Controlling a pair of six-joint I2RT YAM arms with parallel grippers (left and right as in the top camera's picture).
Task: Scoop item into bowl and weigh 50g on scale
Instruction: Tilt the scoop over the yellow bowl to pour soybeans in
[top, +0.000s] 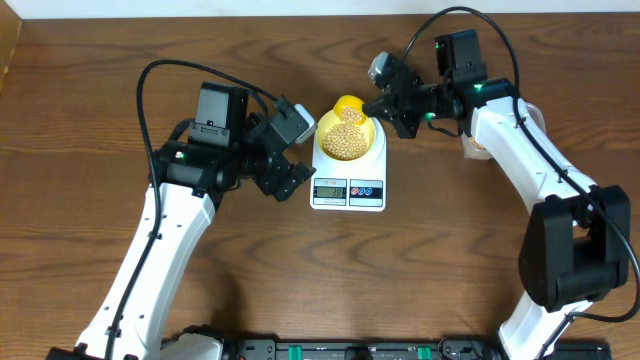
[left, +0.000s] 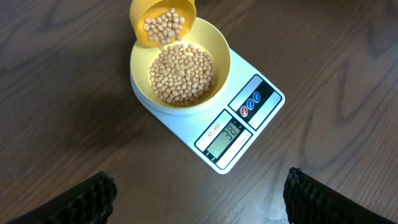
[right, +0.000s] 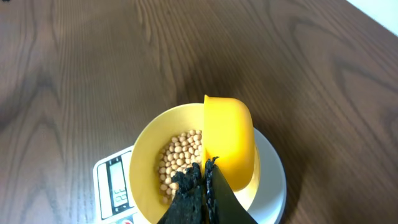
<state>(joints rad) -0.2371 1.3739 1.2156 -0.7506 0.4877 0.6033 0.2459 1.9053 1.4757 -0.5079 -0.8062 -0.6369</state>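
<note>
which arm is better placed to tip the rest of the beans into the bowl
Right. The right gripper is shut on the yellow scoop, tilted over the bowl on the scale with beans inside. The left gripper hangs open beside the scale, holding nothing.

Clad in smooth white shells along the long links of left arm (top: 150, 260) and right arm (top: 520, 150). Jointed with chunky black housings at shoulders, elbows and wrists. Looped overhead with thin black cables (top: 146, 78). Dotted with small green lights (top: 181, 155). Fitted with a grey-white camera block (top: 290, 122) near each wrist. Tipped with black, rough-textured fingers (left: 87, 199) on left end effector (top: 290, 180) and right end effector (top: 385, 105).
</note>
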